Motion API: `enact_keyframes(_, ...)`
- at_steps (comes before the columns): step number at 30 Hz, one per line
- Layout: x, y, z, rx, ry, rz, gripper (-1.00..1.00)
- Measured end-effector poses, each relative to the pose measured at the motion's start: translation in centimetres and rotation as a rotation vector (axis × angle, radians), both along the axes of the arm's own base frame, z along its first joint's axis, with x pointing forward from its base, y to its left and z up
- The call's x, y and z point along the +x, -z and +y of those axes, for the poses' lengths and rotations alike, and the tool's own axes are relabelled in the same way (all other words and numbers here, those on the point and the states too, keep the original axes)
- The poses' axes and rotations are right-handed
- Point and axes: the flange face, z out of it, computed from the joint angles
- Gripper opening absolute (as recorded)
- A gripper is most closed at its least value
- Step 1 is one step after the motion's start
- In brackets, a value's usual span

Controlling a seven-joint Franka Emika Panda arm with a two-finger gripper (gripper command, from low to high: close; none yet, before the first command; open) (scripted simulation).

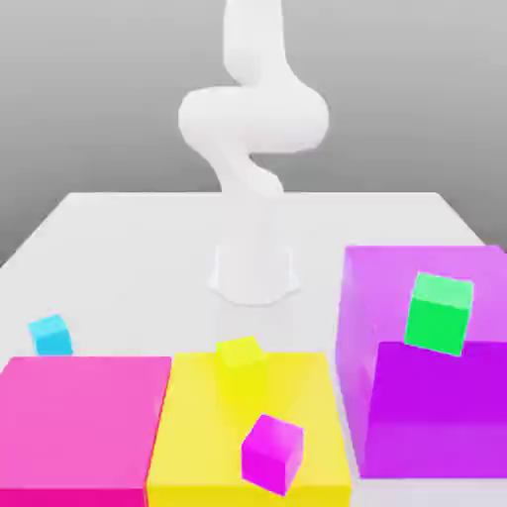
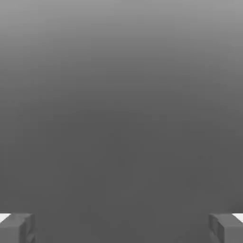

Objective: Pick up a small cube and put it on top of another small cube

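The arm (image 1: 253,129) stands folded at the back of the white table (image 1: 119,228), and in the hand view its gripper (image 2: 121,228) looks out into plain grey with the two fingertips (image 2: 16,228) set wide apart, so I judge it spread open and holding nothing. The small cyan cube (image 1: 50,335) sits alone on the bare table, well apart from the arm's base and lower than the hand, just behind the back corner of the big pink block (image 1: 84,416). It seems to me a light and rigid piece, with flat smooth faces and sharp edges; it should not deform, but smooth faces can slide if the hold is weak or off centre. I would take it by two opposite vertical faces, near the middle of their height, with the fingers parallel to these faces. It stands a little turned on the table, so the hand would need to turn the same way first. The nearest candidates to receive it are the small yellow cube (image 1: 241,354) and the small magenta cube (image 1: 272,452), both on the yellow block (image 1: 198,426); which one is meant I cannot tell. A green cube (image 1: 438,312) rests on the purple block (image 1: 426,396), far from the cyan one.
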Motion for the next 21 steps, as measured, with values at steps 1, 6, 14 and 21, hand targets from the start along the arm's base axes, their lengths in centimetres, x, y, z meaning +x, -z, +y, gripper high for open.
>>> enact_keyframes(1, 1.2, 2.4, -2.0, 0.031, 0.025, 0.037, 0.0)
enact_keyframes(6, 3.9, 14.3, -10.8, 0.155, 0.162, 0.198, 0.0)
enact_keyframes(14, -1.3, 32.7, -22.0, 0.28, 0.446, 0.433, 0.0)
enact_keyframes(21, -14.4, 44.3, -28.9, 0.312, 0.773, 0.624, 0.0)
